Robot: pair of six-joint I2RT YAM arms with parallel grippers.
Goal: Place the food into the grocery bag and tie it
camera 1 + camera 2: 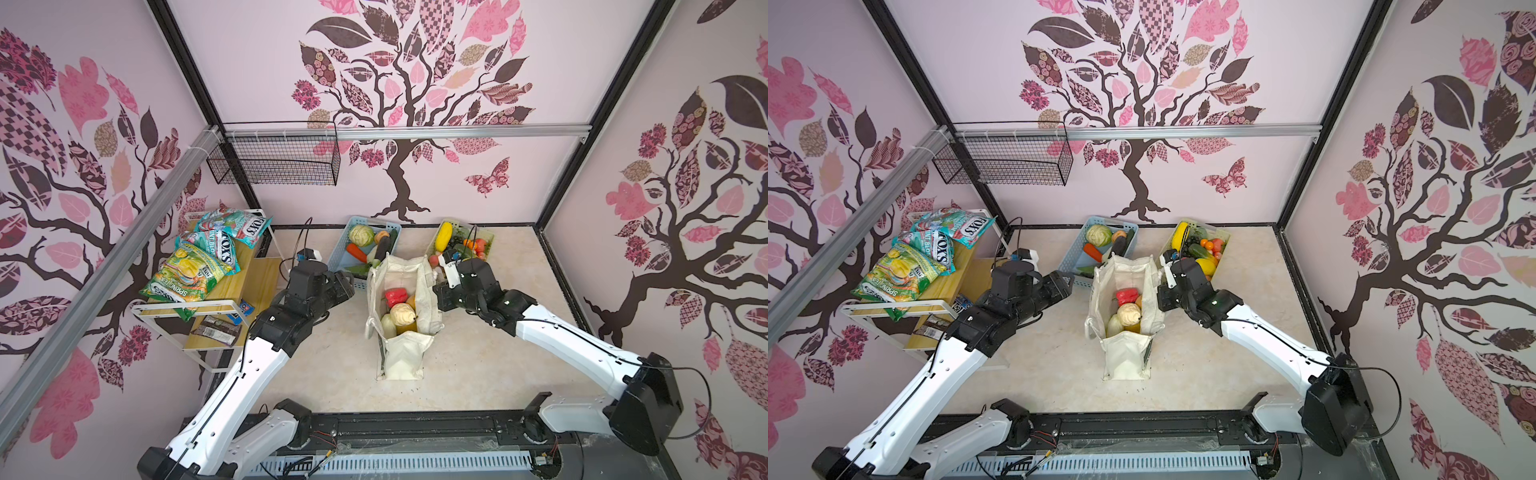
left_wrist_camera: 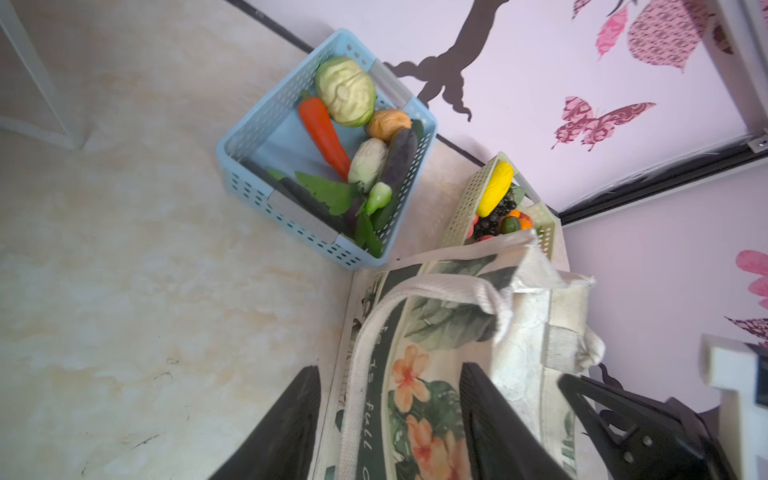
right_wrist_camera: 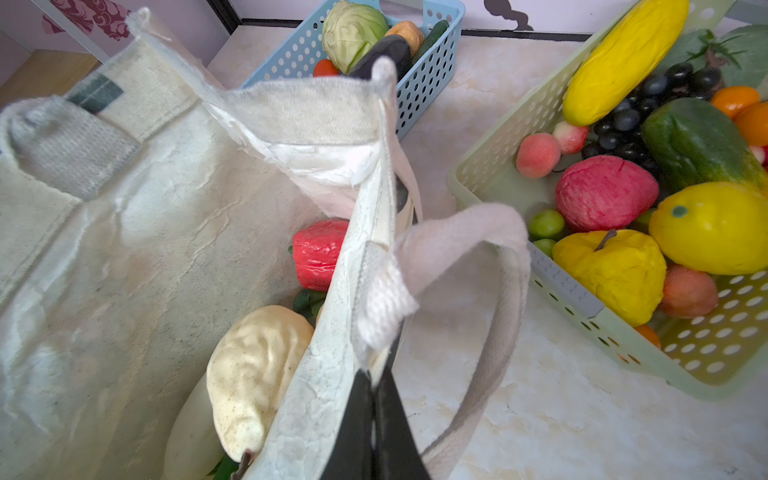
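Observation:
The cream grocery bag (image 1: 401, 359) (image 1: 1125, 359) stands open mid-table. Inside it lies food: a red pepper (image 1: 395, 296) (image 3: 318, 253), a cream gourd-like piece (image 1: 401, 313) (image 3: 253, 370) and a pale one. My left gripper (image 1: 351, 285) (image 1: 1069, 283) (image 2: 390, 370) is open; its jaws are in the air to the left of the bag, with nothing between them. My right gripper (image 1: 436, 291) (image 1: 1160, 297) (image 3: 376, 376) is shut on the bag's right rim (image 3: 365, 232), beside where the other strap (image 3: 498, 311) is sewn on.
Behind the bag stand a blue basket (image 1: 345, 259) (image 2: 249, 137) (image 3: 432, 70) of vegetables and a pale green basket (image 1: 489, 239) (image 2: 461, 208) (image 3: 582, 316) of fruit. A wooden shelf (image 1: 249, 286) with snack packets is at the left. A wire basket (image 1: 274, 162) hangs on the back wall.

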